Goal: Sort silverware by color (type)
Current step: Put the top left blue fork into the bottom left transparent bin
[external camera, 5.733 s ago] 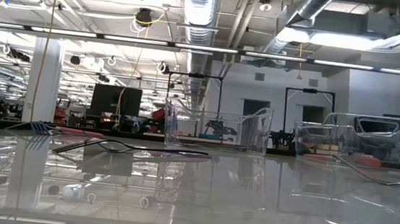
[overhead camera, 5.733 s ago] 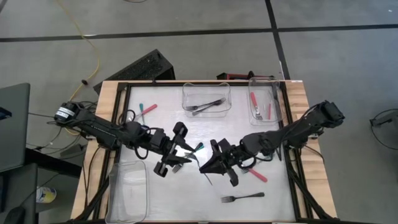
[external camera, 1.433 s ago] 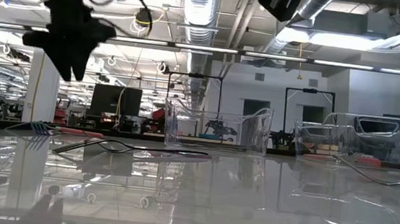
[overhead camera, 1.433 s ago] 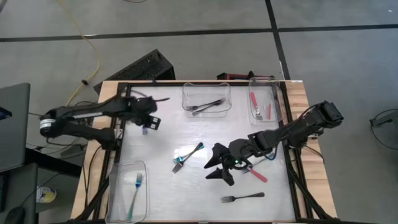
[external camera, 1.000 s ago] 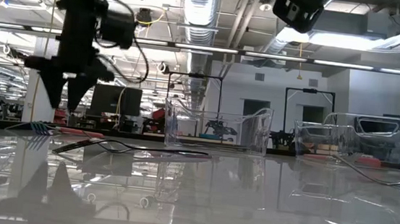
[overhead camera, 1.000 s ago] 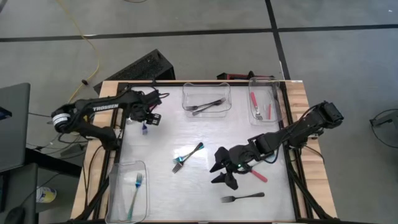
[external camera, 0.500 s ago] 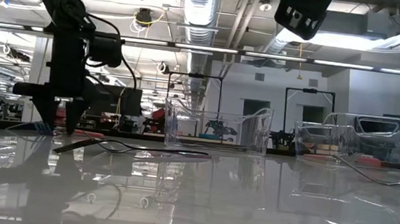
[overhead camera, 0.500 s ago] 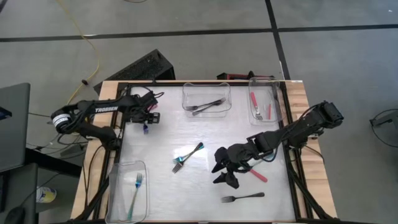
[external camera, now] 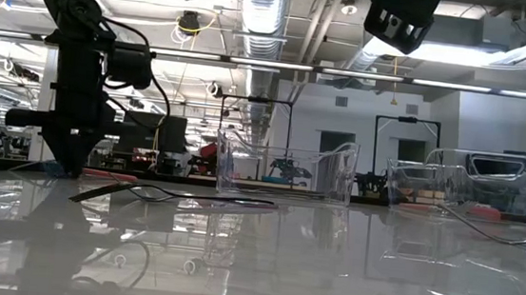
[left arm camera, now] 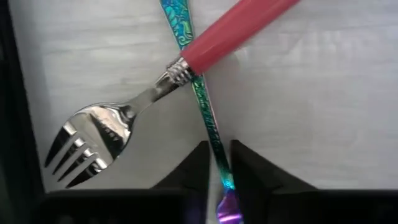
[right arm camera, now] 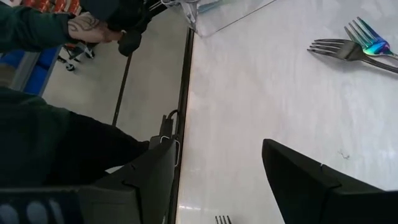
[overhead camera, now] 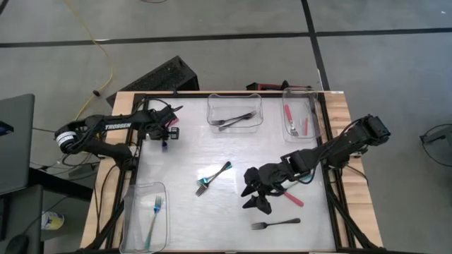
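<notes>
High view: the left arm reaches along the table's far-left corner, its left gripper [overhead camera: 164,134] down at the two forks lying there. The right arm stretches in from the right edge, and the right gripper [overhead camera: 256,194] hangs over the table's middle-right, just beside a red fork [overhead camera: 293,198]. A black fork [overhead camera: 275,224] lies nearer the front, and a crossed pair [overhead camera: 212,176] — one teal, one dark — sits mid-table. A teal fork lies in the front-left bin [overhead camera: 145,212], dark forks in the far-middle bin [overhead camera: 234,109], red ones in the far-right bin [overhead camera: 300,116]. A second ago the left gripper stood a little farther from the corner; since then it has shifted slightly towards it, and the right arm has barely moved.

Low view: the left gripper [external camera: 69,161] points straight down with its tips at the tabletop (a second ago they were clearly above it). Part of the right arm shows at the top.

Left wrist view: the fingers [left arm camera: 198,163] are drawn narrow, pinching the slim teal handle [left arm camera: 208,121] that runs between them. A pink fork [left arm camera: 180,65] lies across that handle, tines on the table.

Right wrist view: the right gripper's [right arm camera: 217,171] fingers stand wide apart over bare table, holding nothing. The crossed pair's tines show farther off, and a person's sleeve and hand [right arm camera: 93,28] appear beyond the table edge.
</notes>
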You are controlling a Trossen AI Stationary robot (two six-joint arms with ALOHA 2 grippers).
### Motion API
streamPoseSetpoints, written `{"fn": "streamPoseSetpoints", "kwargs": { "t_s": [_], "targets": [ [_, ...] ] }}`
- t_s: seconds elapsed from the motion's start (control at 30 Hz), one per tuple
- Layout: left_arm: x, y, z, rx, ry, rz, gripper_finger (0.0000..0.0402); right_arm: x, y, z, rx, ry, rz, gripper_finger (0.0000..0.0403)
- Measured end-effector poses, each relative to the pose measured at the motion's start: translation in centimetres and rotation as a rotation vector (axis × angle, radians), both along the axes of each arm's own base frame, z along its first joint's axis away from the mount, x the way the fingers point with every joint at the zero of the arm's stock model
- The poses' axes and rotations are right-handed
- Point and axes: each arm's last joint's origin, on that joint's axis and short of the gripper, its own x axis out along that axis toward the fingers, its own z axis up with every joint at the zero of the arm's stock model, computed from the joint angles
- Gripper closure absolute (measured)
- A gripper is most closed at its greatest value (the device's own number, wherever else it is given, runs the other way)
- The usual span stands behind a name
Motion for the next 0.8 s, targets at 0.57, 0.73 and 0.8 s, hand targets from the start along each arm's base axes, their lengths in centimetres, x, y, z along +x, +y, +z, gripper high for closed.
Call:
{"fn": "streamPoseSetpoints", "kwargs": {
  "t_s": [0.57, 0.73, 0.8],
  "targets": [
    [1.7, 2.4, 5.9, -0.306, -0.148, -0.031, 0.0399, -0.5, 1.1, 0.0, 0.015, 0.005, 0.029, 0.0138],
    [1.9, 2.1, 7.6, -0.560, -0.167, -0.103, 0.0399, -0.7, 1.2, -0.1, 0.050, 0.041, 0.102, 0.0138],
    [2.1, 1.8, 8.2, -0.613, -0.163, -0.143, 0.0399, -0.8, 1.3, -0.1, 0.060, 0.052, 0.124, 0.0138]
  ]
}}
